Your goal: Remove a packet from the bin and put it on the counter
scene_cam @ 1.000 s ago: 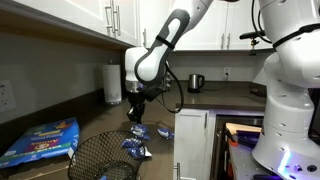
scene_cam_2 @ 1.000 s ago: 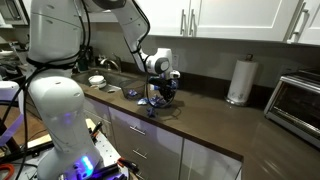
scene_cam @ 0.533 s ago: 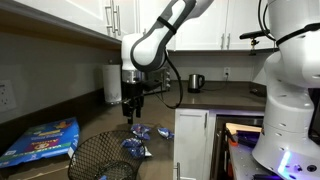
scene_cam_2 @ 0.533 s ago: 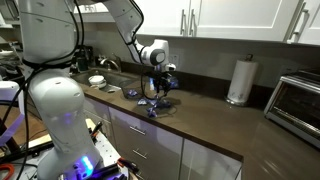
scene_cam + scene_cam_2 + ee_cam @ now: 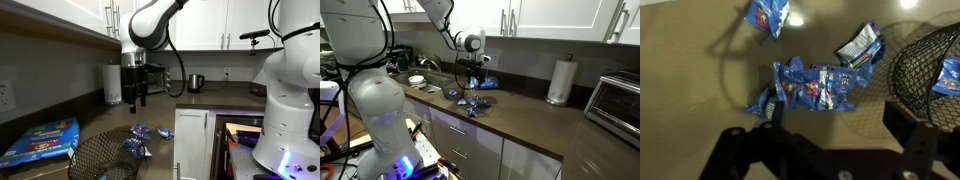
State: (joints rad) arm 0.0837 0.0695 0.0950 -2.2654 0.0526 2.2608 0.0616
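In the wrist view a crumpled blue packet [image 5: 810, 85] lies on the dark counter [image 5: 700, 70], with two more blue packets [image 5: 767, 15] [image 5: 860, 45] farther off. The black wire-mesh bin [image 5: 930, 50] stands at the right edge and holds another blue packet [image 5: 948, 78]. My gripper [image 5: 835, 125] is open and empty, well above the crumpled packet. In both exterior views the gripper [image 5: 136, 95] [image 5: 473, 78] hangs above the counter with packets [image 5: 140, 132] [image 5: 470, 105] below it. The bin [image 5: 100, 158] stands at the counter's near end.
A flat blue box [image 5: 40, 142] lies beside the bin. A paper towel roll [image 5: 112, 84] [image 5: 558, 80] and a kettle [image 5: 196, 82] stand by the back wall. A toaster oven [image 5: 615, 100] sits at the far end. Upper cabinets [image 5: 550, 18] hang overhead.
The gripper has opened, let go of a blue packet on the counter and risen up and to the side. The packet stays on the counter.
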